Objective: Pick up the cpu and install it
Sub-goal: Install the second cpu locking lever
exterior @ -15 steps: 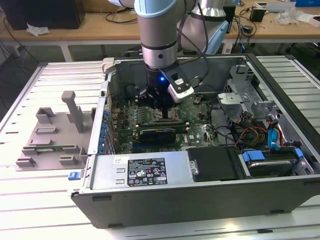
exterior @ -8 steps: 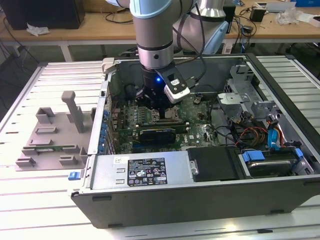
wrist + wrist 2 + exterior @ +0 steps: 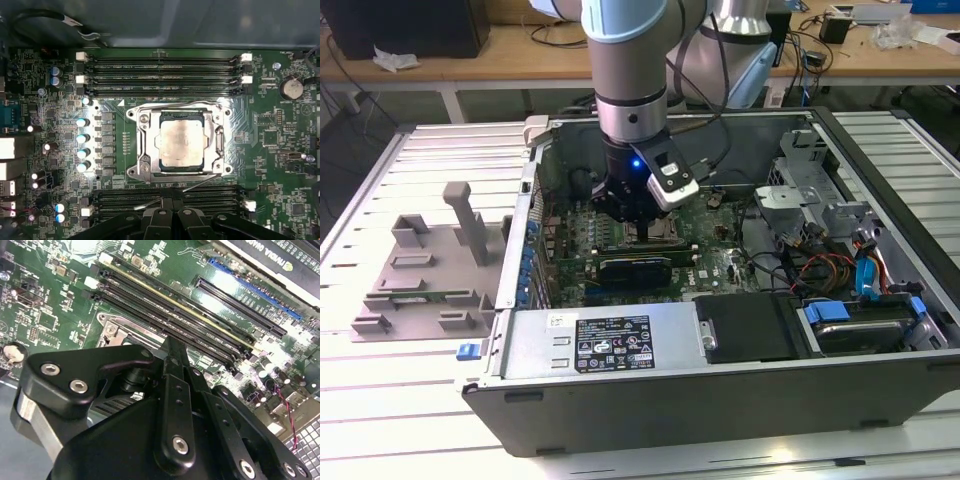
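white label [image 3: 610, 344] on computer case: print illegible | graphics card [image 3: 280, 255]: white lettering, cut off

Metal, plastic and lacquered board inside the open computer case

Beyond the gripper's [image 3: 169, 216] matt black fingers [image 3: 175, 405], studded with bright steel screw heads, the small square cpu [image 3: 181, 144] shows a dull, brushed silvery-grey metal lid with faint smears, set in a shiny bare-metal socket frame [image 3: 140, 145]. The green motherboard [image 3: 280, 150] around it has a glossy lacquered finish; the long black memory slots [image 3: 162, 75] look like smooth plastic. The grey computer case [image 3: 720, 400] is matt painted sheet metal, and the pale grey tray with upright blocks [image 3: 425, 275] looks like matt plastic, resting on a ribbed light metal table [image 3: 380, 400].
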{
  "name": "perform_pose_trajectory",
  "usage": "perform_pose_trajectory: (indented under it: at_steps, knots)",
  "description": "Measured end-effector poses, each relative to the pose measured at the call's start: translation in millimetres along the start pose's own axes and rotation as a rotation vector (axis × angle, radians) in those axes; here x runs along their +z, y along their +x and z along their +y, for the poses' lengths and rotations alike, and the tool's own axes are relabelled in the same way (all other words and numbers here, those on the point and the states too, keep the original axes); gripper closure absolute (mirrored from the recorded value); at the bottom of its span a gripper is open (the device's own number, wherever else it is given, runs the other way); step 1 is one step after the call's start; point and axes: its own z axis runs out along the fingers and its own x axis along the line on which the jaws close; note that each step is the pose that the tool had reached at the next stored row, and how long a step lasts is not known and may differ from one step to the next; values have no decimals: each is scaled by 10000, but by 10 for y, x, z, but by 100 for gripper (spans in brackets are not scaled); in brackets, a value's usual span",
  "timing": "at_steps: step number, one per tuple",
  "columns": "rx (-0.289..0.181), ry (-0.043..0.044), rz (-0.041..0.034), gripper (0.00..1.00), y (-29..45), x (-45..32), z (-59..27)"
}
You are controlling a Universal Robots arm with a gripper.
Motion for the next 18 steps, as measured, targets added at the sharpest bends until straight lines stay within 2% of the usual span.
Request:
perform_pose_trajectory:
  at_steps: [1,8,14,18]
  knots:
    - [0,1,27,89,1,6,-1]
    - [1,-5,40,89,31,88,-7]
    - [2,-12,34,89,63,91,-15]
    - [2,-23,35,89,113,104,-47]
